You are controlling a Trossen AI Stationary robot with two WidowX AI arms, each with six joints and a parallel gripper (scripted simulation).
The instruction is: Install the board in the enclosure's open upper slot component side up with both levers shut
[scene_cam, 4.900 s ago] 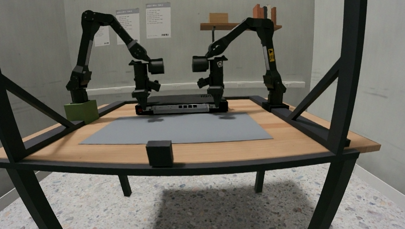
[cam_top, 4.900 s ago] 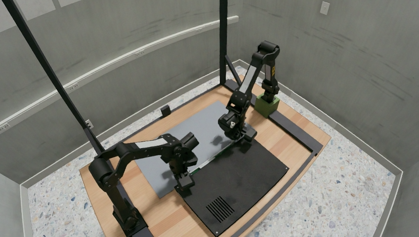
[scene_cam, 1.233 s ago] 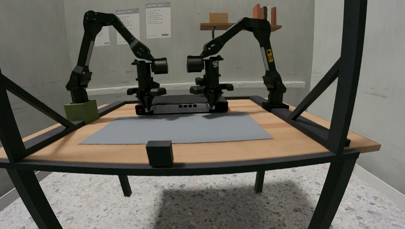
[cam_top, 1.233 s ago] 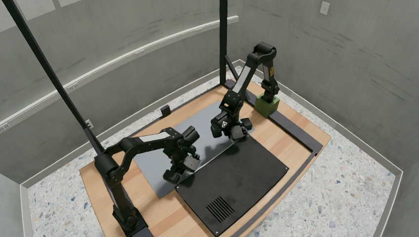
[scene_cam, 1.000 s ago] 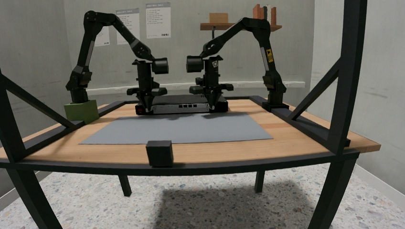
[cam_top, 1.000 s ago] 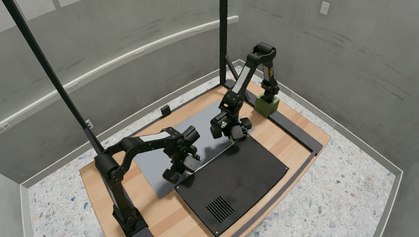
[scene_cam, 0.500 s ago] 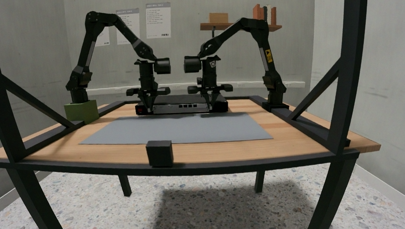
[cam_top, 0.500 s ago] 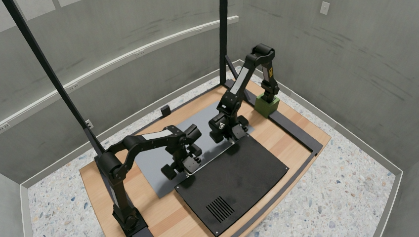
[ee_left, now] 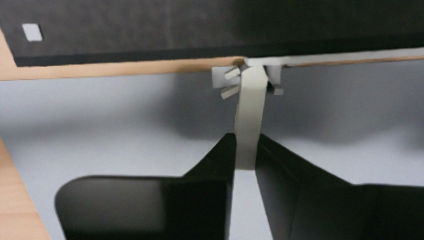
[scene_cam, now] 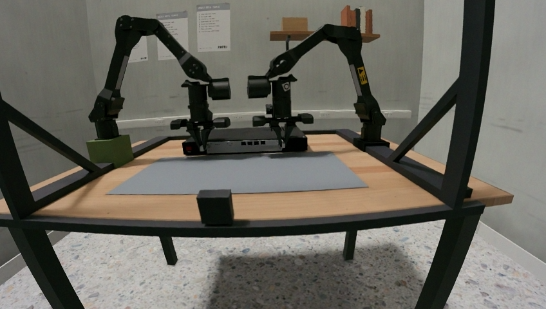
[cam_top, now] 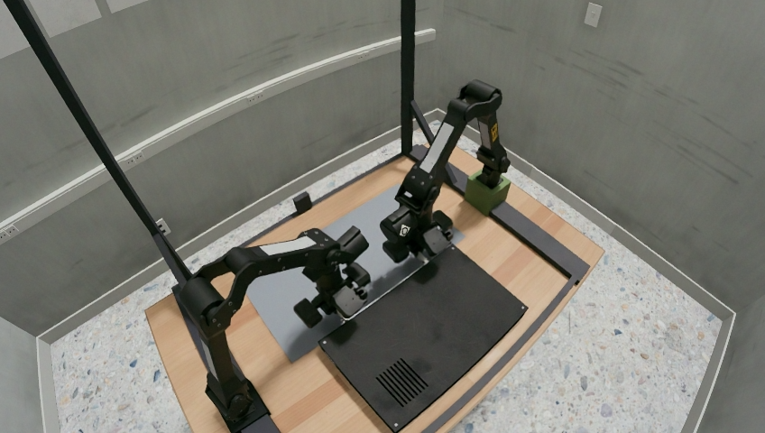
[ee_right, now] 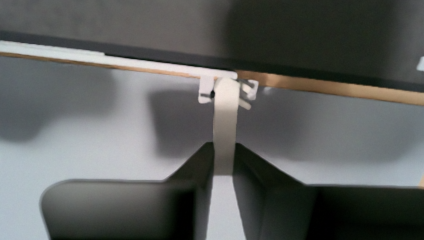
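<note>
The black enclosure (cam_top: 429,327) stands on the wooden bench, its front at the edge of the grey mat (scene_cam: 241,172). The board's silver panel (scene_cam: 241,146) shows in the enclosure's front, close against it. My left gripper (scene_cam: 201,140) points down and is shut on the left lever (ee_left: 248,120), a pale strip pointing straight out from the panel. My right gripper (scene_cam: 282,140) is shut on the right lever (ee_right: 224,130), which also points straight out. In the top view, the left gripper (cam_top: 424,256) and right gripper (cam_top: 348,316) sit at the panel's two ends.
A green block (scene_cam: 109,150) sits under the left arm's base. A small black cube (scene_cam: 214,206) is at the bench's near edge. Dark frame posts and rails run round the bench. A white mark (ee_left: 32,32) shows near the enclosure's corner.
</note>
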